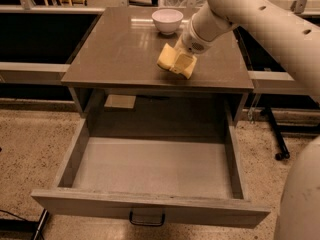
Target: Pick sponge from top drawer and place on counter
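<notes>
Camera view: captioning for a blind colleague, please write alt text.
The robot's cream-yellow gripper is low over the grey-brown counter, in front of a white bowl; below, the top drawer stands pulled open.

Speckled tan floor (30, 149); dark side shelving (35, 41)

Grey-brown counter (120, 49) carries white bowl (167, 20); gripper (175, 63) hovers over it

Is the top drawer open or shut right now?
Open: the top drawer is pulled out, floor visible. The gripper is above the counter.
</notes>
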### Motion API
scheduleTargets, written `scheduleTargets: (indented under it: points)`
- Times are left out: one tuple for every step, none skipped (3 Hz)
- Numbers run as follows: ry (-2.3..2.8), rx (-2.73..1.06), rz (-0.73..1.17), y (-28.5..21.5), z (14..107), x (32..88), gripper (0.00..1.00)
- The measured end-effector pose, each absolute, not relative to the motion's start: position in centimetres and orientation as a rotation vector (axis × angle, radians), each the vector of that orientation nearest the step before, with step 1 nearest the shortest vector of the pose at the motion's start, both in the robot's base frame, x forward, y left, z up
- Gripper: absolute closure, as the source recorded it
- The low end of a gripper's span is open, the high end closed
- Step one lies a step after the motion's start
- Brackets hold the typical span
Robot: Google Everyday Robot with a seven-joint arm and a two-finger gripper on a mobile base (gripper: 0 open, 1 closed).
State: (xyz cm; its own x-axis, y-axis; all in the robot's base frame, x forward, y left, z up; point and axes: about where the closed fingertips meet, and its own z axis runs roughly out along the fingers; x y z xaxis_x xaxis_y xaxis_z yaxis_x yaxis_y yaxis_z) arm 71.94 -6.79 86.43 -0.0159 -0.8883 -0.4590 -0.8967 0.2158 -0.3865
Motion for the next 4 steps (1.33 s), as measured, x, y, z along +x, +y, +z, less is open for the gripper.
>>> scheduleTargets:
  points:
    - [1.907, -1.641, 0.006, -6.5, 86.3, 72.1, 0.36]
    - [1.933, -1.640, 0.002, -6.6, 86.2, 71.7, 0.05]
    - [1.937, -1.655, 0.024, -6.5, 86.2, 71.7, 0.00]
    - [1.949, -1.652, 0.103, -8.4, 87.5, 71.3, 0.00]
